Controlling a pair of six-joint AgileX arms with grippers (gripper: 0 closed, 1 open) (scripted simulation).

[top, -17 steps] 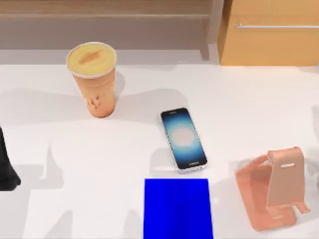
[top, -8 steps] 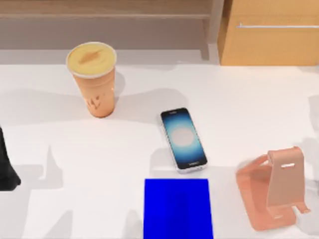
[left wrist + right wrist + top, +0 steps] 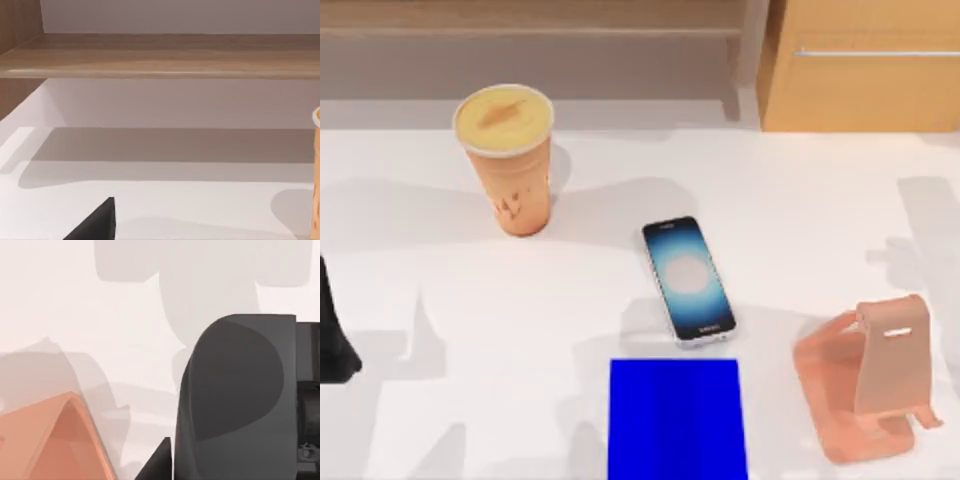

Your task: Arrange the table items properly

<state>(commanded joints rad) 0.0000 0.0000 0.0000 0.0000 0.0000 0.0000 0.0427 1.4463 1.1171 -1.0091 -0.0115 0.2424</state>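
Right end effector [image 3: 200, 460] gripping mouse [image 3: 235, 395], left arm [image 3: 335, 340] parked left

No text or label can be read.

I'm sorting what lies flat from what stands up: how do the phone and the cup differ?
The phone lies flat on the table, screen up; the cup stands upright. The phone is a thin black-edged slab with a blue glowing screen; the cup is tall, round and orange with a cream-yellow top. The phone sits near the table's middle, the cup farther left and back. Neither is held.
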